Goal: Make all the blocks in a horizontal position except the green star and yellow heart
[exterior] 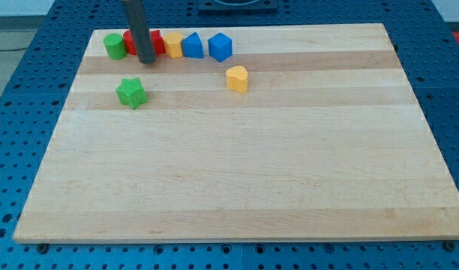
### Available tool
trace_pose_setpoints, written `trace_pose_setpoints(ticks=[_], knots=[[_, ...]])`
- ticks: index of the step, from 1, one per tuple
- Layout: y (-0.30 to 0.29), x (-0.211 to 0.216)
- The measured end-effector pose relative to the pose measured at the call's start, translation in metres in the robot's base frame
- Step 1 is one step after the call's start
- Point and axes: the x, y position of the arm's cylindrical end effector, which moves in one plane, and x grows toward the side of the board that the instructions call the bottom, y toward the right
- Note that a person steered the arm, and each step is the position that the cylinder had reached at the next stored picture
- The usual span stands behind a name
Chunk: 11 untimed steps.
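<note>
A row of blocks lies along the board's top left: a green round block point(114, 46), two red blocks point(156, 42) partly hidden behind the rod, a yellow block point(173, 45), a blue block point(192, 46) and a blue cube-like block point(220, 47). The green star point(130, 92) sits below the row at the left. The yellow heart point(237, 78) sits below and right of the blue blocks. My tip point(147, 61) is at the row's lower edge, in front of the red blocks, above and right of the green star.
The wooden board point(244, 172) rests on a blue perforated table point(19, 112). The rod comes down from the view's top edge.
</note>
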Motion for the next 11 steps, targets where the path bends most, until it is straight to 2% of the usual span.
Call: trace_pose_setpoints(ticks=[2, 3, 8, 11], knots=[[-0.002, 0.009], [-0.035, 0.027], [-0.057, -0.007], [-0.057, -0.002]])
